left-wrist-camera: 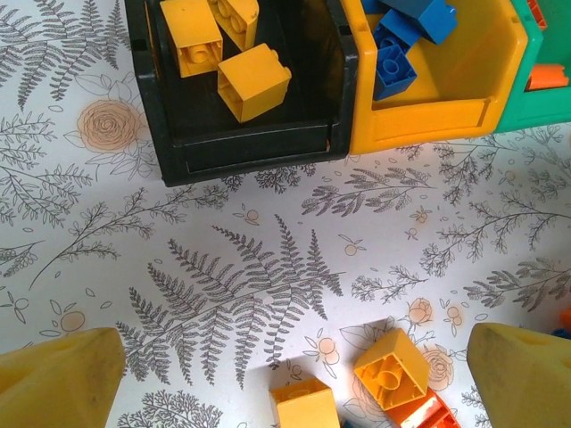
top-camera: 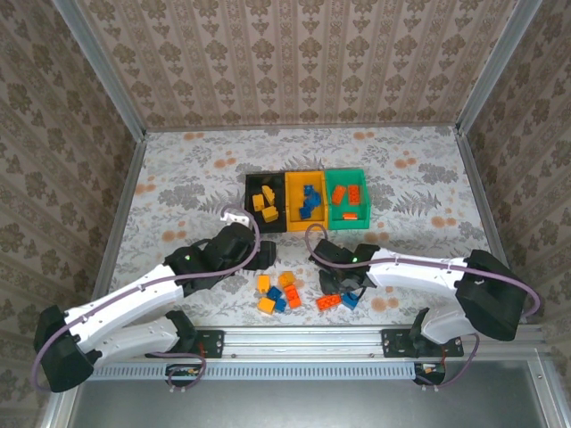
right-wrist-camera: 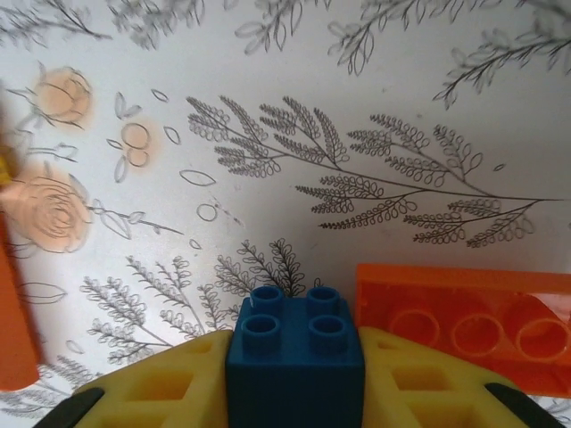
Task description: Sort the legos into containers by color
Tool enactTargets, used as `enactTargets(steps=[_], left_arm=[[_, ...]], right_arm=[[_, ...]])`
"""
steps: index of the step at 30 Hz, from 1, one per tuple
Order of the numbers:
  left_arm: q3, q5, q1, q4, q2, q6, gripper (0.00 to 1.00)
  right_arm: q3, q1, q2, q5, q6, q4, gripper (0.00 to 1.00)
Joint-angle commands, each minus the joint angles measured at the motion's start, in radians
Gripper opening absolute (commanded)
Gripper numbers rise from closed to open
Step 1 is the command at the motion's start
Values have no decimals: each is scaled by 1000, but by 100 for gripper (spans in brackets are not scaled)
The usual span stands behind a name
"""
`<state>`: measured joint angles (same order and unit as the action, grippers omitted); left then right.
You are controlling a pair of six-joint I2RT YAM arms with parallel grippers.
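My right gripper (right-wrist-camera: 295, 379) is shut on a blue lego (right-wrist-camera: 294, 352), its yellow fingers (right-wrist-camera: 165, 385) pressing both sides, studs facing the camera. A red-orange lego (right-wrist-camera: 464, 323) lies flat just to the right of it. From above, this gripper (top-camera: 344, 287) is low over the table, front right of centre. My left gripper (left-wrist-camera: 293, 361) stands open and empty above two yellow legos (left-wrist-camera: 391, 367). The containers stand ahead: a black bin (left-wrist-camera: 241, 147) with yellow legos, a yellow bin (left-wrist-camera: 428, 120) with blue ones, a green bin (left-wrist-camera: 535, 109) with red-orange ones.
A loose cluster of yellow, blue and red-orange legos (top-camera: 278, 292) lies near the front edge between the two arms. Another red-orange piece (right-wrist-camera: 13, 312) shows at the left edge of the right wrist view. Patterned walls with metal rails enclose the table (top-camera: 178, 187).
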<state>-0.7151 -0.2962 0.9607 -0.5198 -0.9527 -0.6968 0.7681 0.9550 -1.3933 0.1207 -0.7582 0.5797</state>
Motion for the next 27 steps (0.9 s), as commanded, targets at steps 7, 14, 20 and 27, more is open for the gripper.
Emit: enactTargets(steps=[7,14,20,27], left_arm=[[65,10,3,-39,79,-35,100],[96,8,2,-83,139,-64,100],[115,10,0,-81,178,-69,100],[106,22,-2,-45,129,-56,100]], right_arm=[[310,-183,-36,23,157,4,34],[472,-247,-191,-37,166,14,34],[278,-206,-112,-49,110,-20,35],[104,-141,-114,-50,16,-121,36]])
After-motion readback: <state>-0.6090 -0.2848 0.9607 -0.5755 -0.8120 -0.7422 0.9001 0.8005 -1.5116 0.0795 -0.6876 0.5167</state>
